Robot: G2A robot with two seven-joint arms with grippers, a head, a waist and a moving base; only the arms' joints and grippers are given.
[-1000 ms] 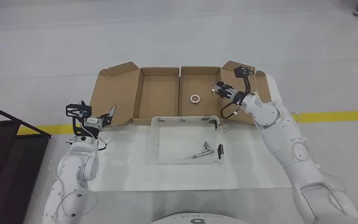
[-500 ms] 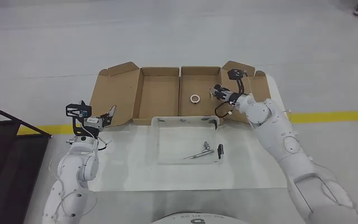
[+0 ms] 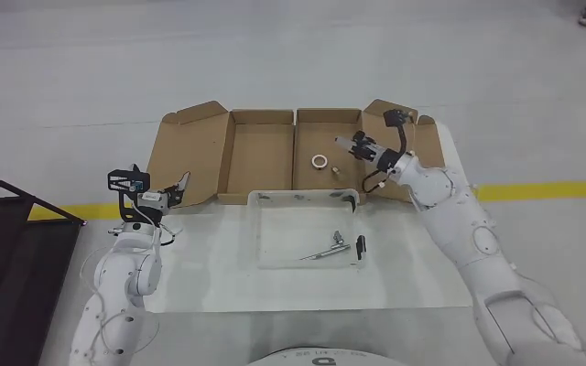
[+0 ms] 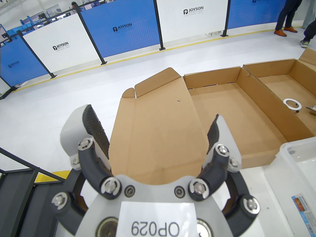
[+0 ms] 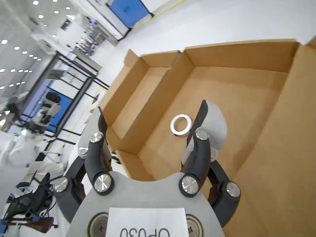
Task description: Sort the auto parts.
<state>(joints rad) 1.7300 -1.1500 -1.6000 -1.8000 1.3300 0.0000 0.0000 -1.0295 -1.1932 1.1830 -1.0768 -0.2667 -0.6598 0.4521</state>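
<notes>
You cannot identify the small part point(image 3: 336, 169) beside the ring point(image 3: 318, 161); the left wrist view's edge crops it; pieces point(image 3: 328, 250) in the clear tray point(image 3: 302, 193) are too small to name.

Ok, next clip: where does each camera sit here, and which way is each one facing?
Top view: above the arms, looking down at the table; the left arm, right arm, cardboard box and clear tray show.
Left wrist view: on the left wrist, facing across the box's flap toward its compartments; open left pincer in front.
Right wrist view: on the right wrist, looking down into one compartment; open right pincer in front.
All three share the box and the white ring.
</notes>
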